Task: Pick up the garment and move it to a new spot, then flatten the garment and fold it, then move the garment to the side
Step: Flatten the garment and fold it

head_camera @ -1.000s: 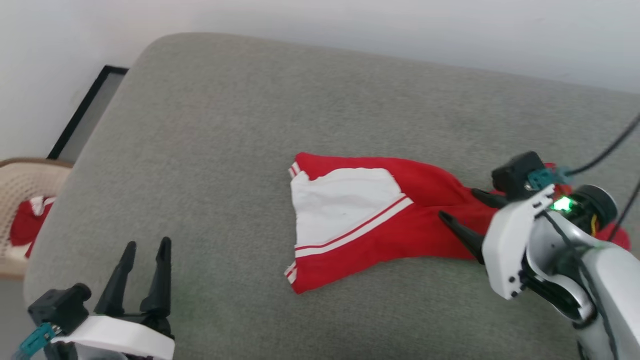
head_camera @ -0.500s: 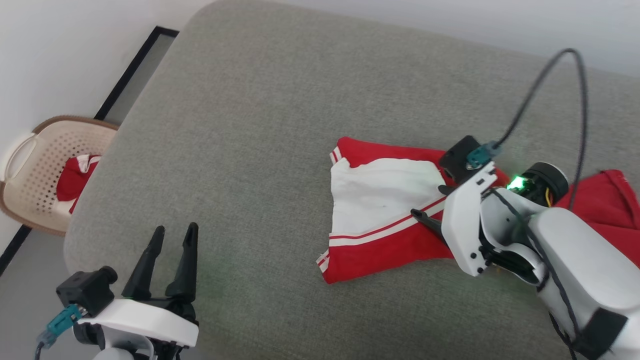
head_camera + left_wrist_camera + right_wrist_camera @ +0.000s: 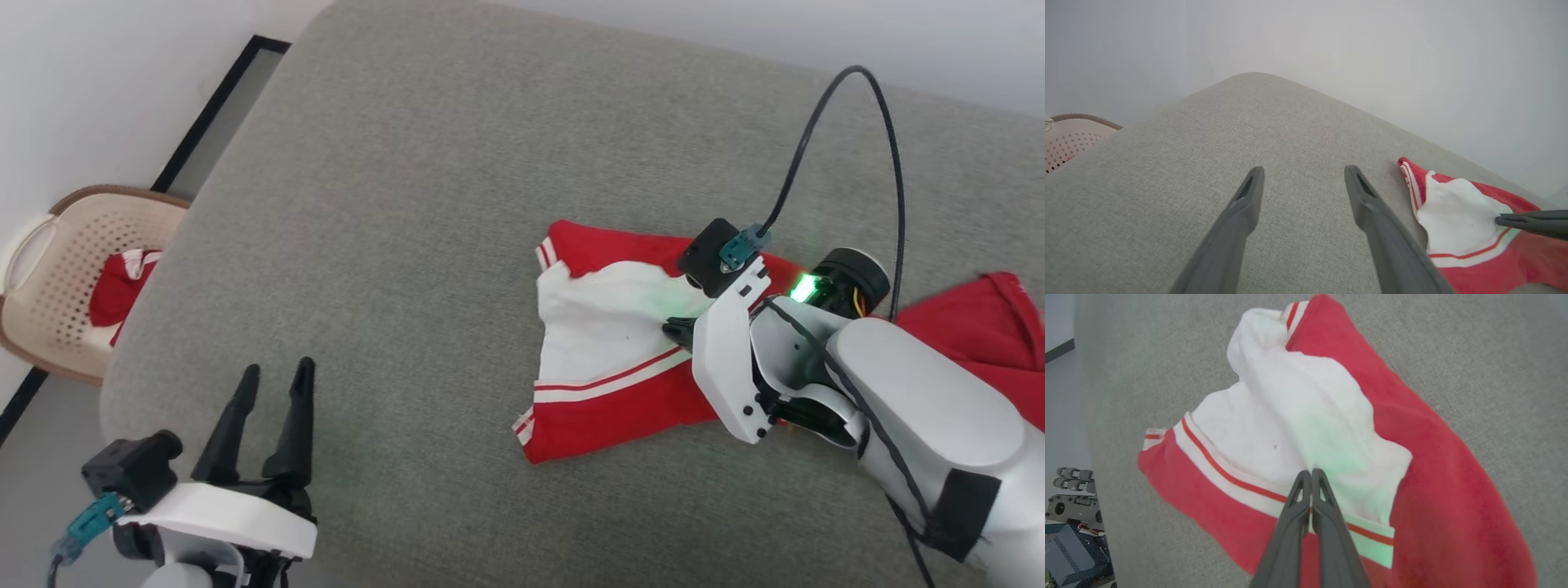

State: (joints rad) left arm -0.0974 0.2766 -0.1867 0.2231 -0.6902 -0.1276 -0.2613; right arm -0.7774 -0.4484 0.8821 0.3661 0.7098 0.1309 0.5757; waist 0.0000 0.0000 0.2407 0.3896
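Observation:
The garment [image 3: 604, 408], red with a white sleeve and striped trim, lies rumpled on the grey cushion [image 3: 408, 204], stretching from the middle to the right edge. My right gripper [image 3: 674, 330] rests on the white sleeve with its fingers pressed together, pinching a ridge of the white cloth [image 3: 1306, 428]; the right wrist view has the tips [image 3: 1311, 472] closed on that fold. My left gripper [image 3: 273, 376] hovers open over bare cushion at the lower left, well apart from the garment [image 3: 1457, 212], with nothing between its fingers [image 3: 1249, 196].
A beige perforated basket [image 3: 49, 245] stands on the floor left of the cushion and holds a red-and-white cloth [image 3: 114, 286]. A black skirting strip runs along the foot of the wall. A black cable [image 3: 849, 82] arcs above my right wrist. Grey equipment [image 3: 1073, 514] sits beside the cushion.
The head camera has shifted. My right gripper has slid left along the garment from the red body onto the white sleeve and has closed there. The left gripper stays open.

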